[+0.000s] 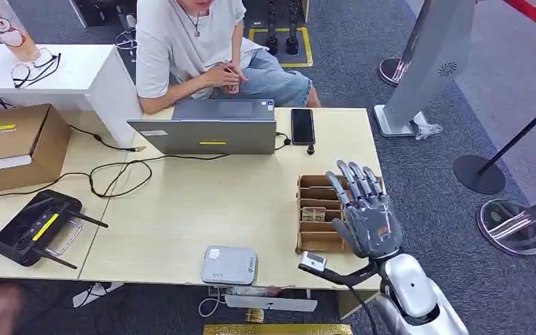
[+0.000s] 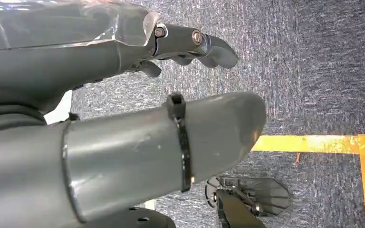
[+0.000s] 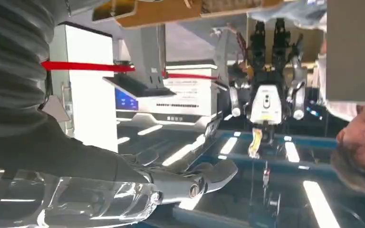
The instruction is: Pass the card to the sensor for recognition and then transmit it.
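Observation:
My right hand (image 1: pixel 366 216) hovers above the wooden slotted card box (image 1: pixel 319 241) at the table's right side, fingers spread and pointing away from me, holding nothing. One card stands in one of the box's middle slots, partly hidden by the hand. The grey-white sensor box (image 1: pixel 229 264) lies at the table's front edge, left of the card box. The right wrist view shows my right hand (image 3: pixel 123 183) with straight, empty fingers (image 3: pixel 204 178). My left hand (image 2: pixel 100 71) hangs over grey carpet, its fingers (image 2: pixel 204 45) loosely extended and empty.
A person (image 1: pixel 195 42) sits behind the table at a grey laptop (image 1: pixel 213 129), with a black phone (image 1: pixel 302 125) beside it. A black controller (image 1: pixel 35 227), a cardboard box (image 1: pixel 14 143) and cables (image 1: pixel 112 174) occupy the left. Stanchion bases (image 1: pixel 513 227) stand on the floor at right.

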